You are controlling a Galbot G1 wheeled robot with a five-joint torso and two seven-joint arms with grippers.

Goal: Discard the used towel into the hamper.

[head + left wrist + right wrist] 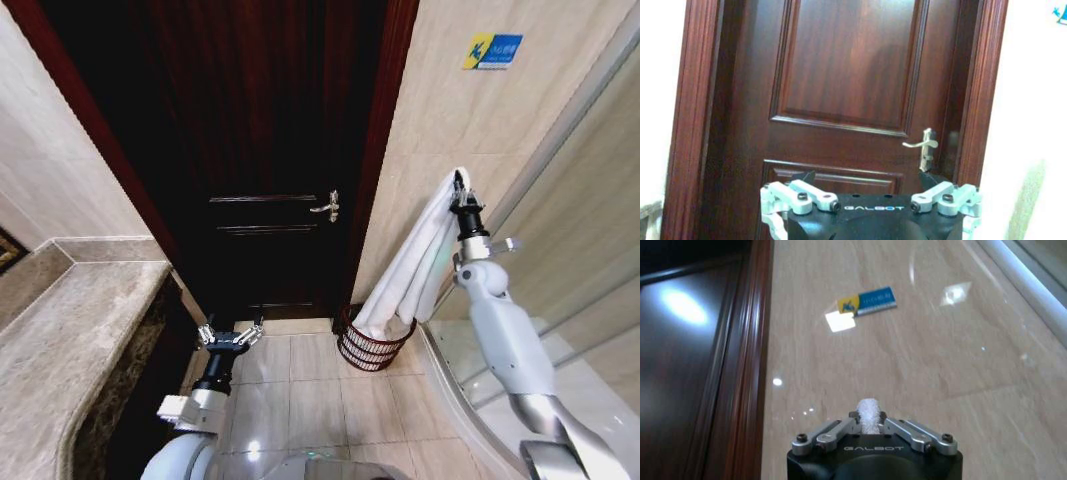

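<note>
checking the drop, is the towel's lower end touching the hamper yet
Touching: in the head view the towel, hanging from the right gripper, runs down into the hamper, its lower end inside the rim.

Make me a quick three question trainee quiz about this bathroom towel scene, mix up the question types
1. True or false: the right claw is shut on the towel.
2. The towel's lower end hangs: A) into the hamper; B) on the counter; C) over the door handle.
3. Fill in: the left claw, held low before the door, is ____.

Key: 1 true; 2 A; 3 open.
</note>
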